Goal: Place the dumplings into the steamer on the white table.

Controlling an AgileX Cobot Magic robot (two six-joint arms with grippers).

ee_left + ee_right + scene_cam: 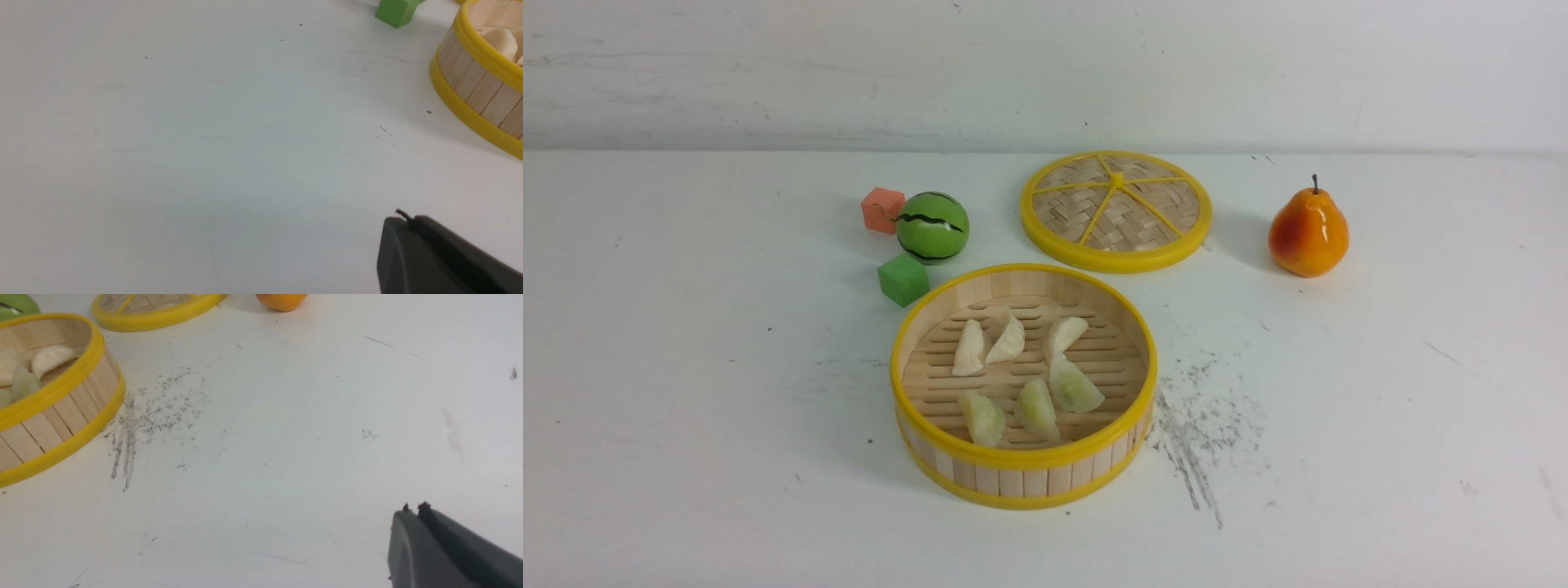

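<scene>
The steamer stands in the middle of the white table, and several cream and pale green dumplings lie on its slotted floor. Neither arm shows in the front view. In the left wrist view my left gripper is shut and empty, above bare table well away from the steamer. My right gripper is shut and empty too, over bare table on the steamer's other side. Dumplings show over the rim there.
The woven yellow-rimmed lid lies behind the steamer. An orange pear stands at the back right. A green striped ball, a red cube and a green cube sit at the back left. Dark scratch marks lie right of the steamer.
</scene>
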